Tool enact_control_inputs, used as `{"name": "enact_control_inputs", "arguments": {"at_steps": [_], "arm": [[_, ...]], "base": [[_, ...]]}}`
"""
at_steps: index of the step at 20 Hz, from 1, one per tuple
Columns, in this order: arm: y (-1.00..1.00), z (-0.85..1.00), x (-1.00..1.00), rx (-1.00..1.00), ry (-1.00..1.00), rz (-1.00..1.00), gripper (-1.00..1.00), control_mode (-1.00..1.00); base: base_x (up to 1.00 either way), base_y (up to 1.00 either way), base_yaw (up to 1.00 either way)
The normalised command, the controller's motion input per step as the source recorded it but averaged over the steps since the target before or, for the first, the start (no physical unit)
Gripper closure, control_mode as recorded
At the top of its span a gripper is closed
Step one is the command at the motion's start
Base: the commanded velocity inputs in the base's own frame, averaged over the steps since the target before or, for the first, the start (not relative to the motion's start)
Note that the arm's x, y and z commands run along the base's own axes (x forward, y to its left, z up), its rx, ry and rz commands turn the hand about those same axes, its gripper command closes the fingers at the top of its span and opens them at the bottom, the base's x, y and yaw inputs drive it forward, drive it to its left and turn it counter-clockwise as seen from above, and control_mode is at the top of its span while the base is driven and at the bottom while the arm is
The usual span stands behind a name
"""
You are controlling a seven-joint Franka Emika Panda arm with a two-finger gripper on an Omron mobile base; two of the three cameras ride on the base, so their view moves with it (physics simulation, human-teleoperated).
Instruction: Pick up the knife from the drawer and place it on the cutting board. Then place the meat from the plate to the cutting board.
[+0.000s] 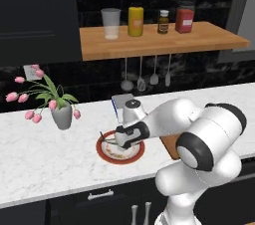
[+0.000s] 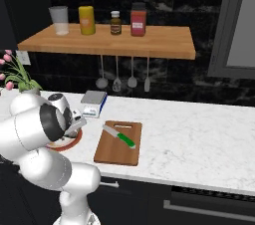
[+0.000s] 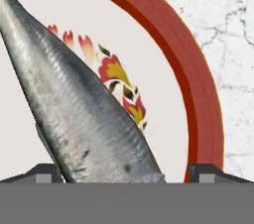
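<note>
From the left base view, the arm bends low over the marble counter (image 1: 45,154) and its gripper (image 1: 121,141) hangs right above the plate (image 1: 103,152), whose red rim peeks out beneath the hand. A thin grey tip of the fish (image 1: 105,137) pokes out to the left of the gripper. A vase of pink tulips (image 1: 61,114) stands near the plate on its left, and the drawer (image 1: 99,199) front with its short bar handle sits below the counter edge.

From the right base view, the knife (image 2: 119,136) already lies on the cutting board (image 2: 119,144), blade toward the back wall, green handle toward the front. The board lies just beside the plate (image 2: 67,144), on its right, so the carry to come looks short.

In the hand view, the fish (image 3: 74,104) lies on the plate (image 3: 198,94), its long body running from the upper left down to between the two fingertips (image 3: 208,172). They stand apart, one on either side of its thick end, not yet pressing it. The fingers straddle the body across its width, which I judge suits a closing grasp.
</note>
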Motion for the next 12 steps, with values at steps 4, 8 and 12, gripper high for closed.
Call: {"name": "enact_control_inputs", "arguments": {"at_steps": [4, 8, 12], "arm": [[0.17, -0.18, 0.02, -0.03, 0.0, 0.0, 1.0, -1.0], [0.22, -0.03, -0.04, -0.02, -0.02, 0.0, 1.0, -1.0], [-0.01, 0.2, -0.22, 0.0, -0.06, 0.0, 1.0, -1.0]], "base": [[0.0, 0.0, 0.0], [0.0, 0.0, 0.0], [0.0, 0.0, 0.0]]}}
